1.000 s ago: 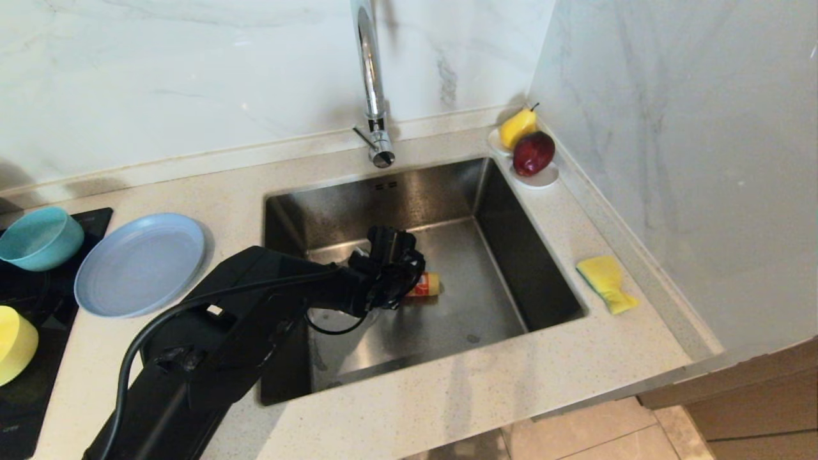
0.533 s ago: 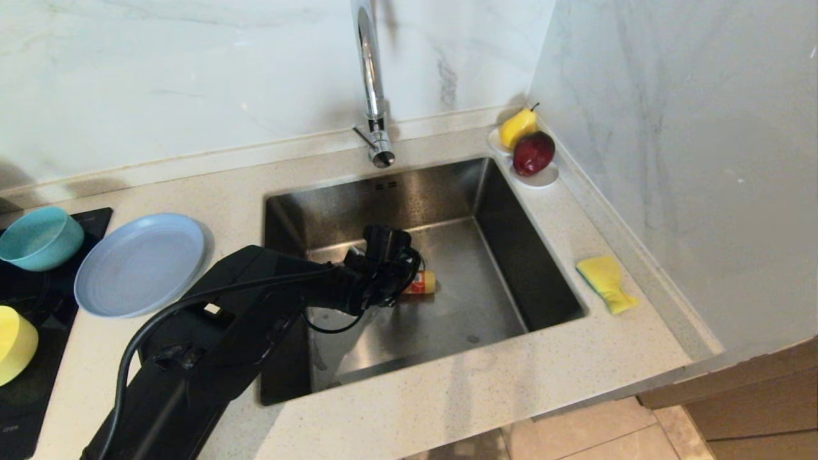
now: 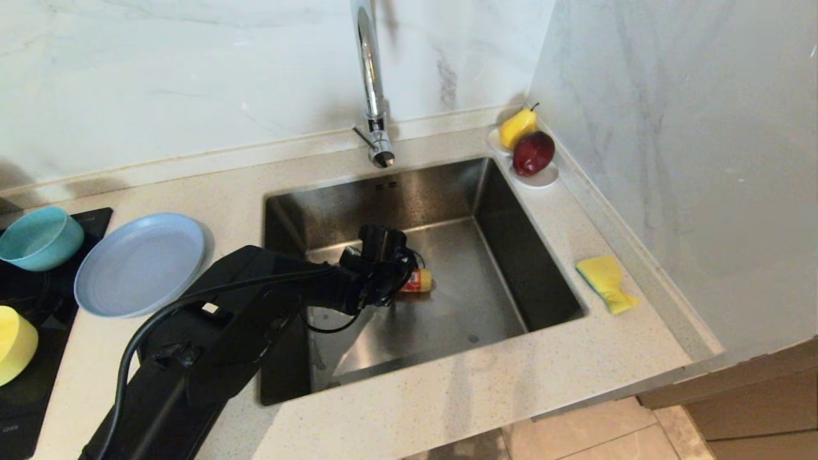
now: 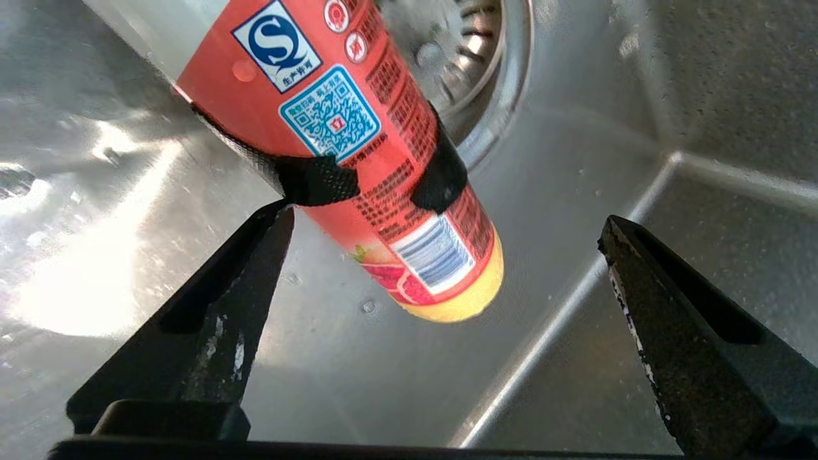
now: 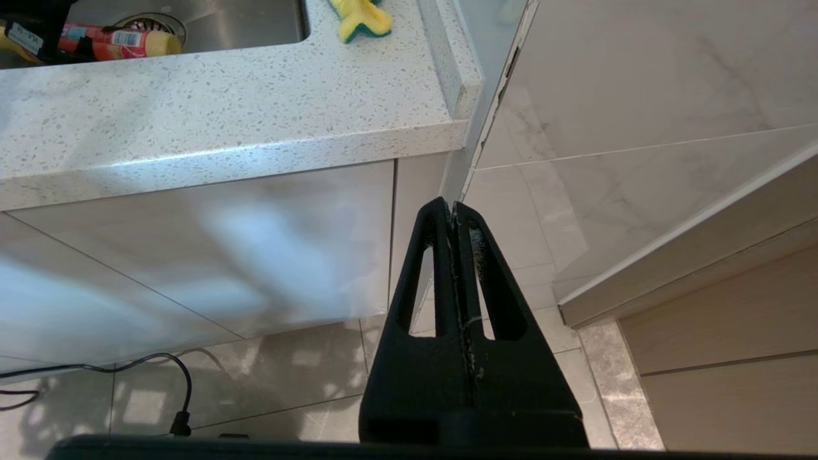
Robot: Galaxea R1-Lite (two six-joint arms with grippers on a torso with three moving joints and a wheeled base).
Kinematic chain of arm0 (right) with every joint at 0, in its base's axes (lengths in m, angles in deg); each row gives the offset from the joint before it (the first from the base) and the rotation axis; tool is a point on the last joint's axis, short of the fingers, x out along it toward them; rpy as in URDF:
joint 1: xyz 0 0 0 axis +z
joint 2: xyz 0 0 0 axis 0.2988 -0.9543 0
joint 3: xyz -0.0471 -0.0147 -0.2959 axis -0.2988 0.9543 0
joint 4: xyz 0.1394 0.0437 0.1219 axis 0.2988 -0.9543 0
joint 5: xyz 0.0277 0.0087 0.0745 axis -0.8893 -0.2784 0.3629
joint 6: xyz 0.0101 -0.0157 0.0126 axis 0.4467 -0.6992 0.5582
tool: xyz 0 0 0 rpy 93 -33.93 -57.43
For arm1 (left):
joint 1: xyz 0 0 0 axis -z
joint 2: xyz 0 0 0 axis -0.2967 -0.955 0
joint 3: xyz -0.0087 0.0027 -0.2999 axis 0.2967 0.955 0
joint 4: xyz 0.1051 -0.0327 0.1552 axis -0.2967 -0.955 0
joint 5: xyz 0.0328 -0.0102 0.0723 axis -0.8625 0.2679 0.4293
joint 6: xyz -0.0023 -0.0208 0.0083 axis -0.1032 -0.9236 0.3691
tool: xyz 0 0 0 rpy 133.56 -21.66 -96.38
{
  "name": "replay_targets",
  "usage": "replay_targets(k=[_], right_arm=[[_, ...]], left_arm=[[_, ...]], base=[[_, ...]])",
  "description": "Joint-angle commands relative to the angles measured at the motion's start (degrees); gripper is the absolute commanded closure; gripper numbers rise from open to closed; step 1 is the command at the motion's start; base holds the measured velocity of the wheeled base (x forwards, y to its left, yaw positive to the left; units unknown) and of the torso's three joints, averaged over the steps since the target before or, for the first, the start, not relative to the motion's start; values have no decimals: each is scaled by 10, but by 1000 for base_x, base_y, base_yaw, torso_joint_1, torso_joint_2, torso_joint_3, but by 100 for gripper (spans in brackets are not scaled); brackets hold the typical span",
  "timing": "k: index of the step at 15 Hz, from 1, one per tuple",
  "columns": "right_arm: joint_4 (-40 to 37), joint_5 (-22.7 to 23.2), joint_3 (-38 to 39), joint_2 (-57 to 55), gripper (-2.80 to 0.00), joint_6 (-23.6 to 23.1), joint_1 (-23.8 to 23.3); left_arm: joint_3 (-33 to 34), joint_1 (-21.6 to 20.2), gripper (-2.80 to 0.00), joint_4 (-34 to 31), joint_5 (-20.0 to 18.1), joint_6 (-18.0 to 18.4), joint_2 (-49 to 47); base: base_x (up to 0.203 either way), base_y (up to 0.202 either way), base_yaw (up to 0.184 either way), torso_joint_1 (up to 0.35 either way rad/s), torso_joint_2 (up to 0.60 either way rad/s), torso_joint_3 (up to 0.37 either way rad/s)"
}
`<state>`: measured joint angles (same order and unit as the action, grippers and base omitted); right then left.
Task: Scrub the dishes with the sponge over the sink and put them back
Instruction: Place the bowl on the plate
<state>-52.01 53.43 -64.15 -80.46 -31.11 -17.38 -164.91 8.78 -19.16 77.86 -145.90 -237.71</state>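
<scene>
Left gripper [image 3: 399,271], jaws spread wide and empty, having drifted slightly toward the sink's [image 3: 511,211] left wall above the fallen detergent bottle [image 3: 418,280], suggesting clearing precedes scrubbing; sponge [image 3: 606,281] lies at the counter's right edge, right gripper [image 5: 455,220] parked shut.

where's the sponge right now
In the head view the sponge lies on the countertop to the right of the sink, close to the right-hand wall and nearer the robot than the small fruit dish.
</scene>
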Motion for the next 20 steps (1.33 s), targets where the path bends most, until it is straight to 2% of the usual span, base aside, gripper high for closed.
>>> replay_targets(k=[1, 5, 10, 12, 15, 17, 20], right_arm=[[0, 0, 0, -1, 0, 0, 0], [0, 0, 0, -1, 0, 0, 0], [0, 0, 0, -1, 0, 0, 0], [0, 0, 0, -1, 0, 0, 0], [0, 0, 0, -1, 0, 0, 0], [0, 0, 0, -1, 0, 0, 0], [0, 0, 0, -1, 0, 0, 0]], left_arm=[[0, -2, -280, 1, 2, -4, -2], [3, -2, -280, -1, 3, -3, -2], [4, 2, -280, -44, 10, 2, 14], [5, 7, -280, -63, 21, 23, 28], [6, 13, -280, -109, 36, 31, 50], [6, 18, -280, -146, 47, 51, 61], [5, 21, -280, -235, 58, 61, 81]], base=[[0, 0, 0, 0, 0, 0], [0, 0, 0, 0, 0, 0], [0, 0, 0, 0, 0, 0], [0, 0, 0, 0, 0, 0], [0, 0, 0, 0, 0, 0], [0, 0, 0, 0, 0, 0], [0, 0, 0, 0, 0, 0]])
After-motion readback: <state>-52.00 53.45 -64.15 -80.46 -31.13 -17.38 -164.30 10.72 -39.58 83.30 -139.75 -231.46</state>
